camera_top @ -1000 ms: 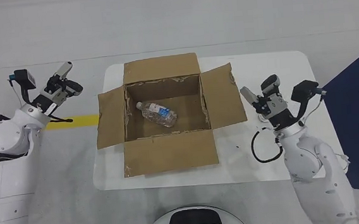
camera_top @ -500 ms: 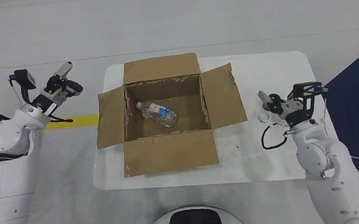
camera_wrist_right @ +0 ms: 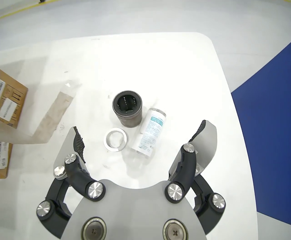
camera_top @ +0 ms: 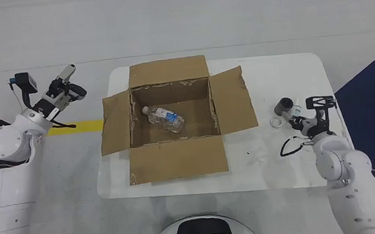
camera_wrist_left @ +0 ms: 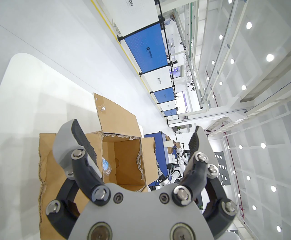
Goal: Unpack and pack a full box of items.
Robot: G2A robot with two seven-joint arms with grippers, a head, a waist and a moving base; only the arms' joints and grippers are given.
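Three small items lie on the table (camera_wrist_right: 181, 79) just ahead of the right gripper (camera_wrist_right: 139, 133), whose fingers are spread wide and hold nothing. Nearest its fingertips you will find a flat metal ring (camera_wrist_right: 116, 139). Just beyond the ring a dark hollow cylinder (camera_wrist_right: 127, 110) stands upright with its open end facing up. A small white labelled bottle (camera_wrist_right: 150, 133) lies on its side just beside the cylinder, roughly midway between the two fingers. In the top view, locate the right gripper (camera_top: 300, 118) over the table (camera_top: 290, 162), with the cardboard box (camera_top: 174, 115) well apart from it on its inboard side. The box stands with all four flaps folded outward, and a clear plastic bottle (camera_top: 164, 119) lies on its floor. The left gripper (camera_wrist_left: 136, 130) is likewise spread and empty. It hangs off the table's edge, near the box's outer flap, with the open box (camera_wrist_left: 127, 154) ahead of its fingertips.
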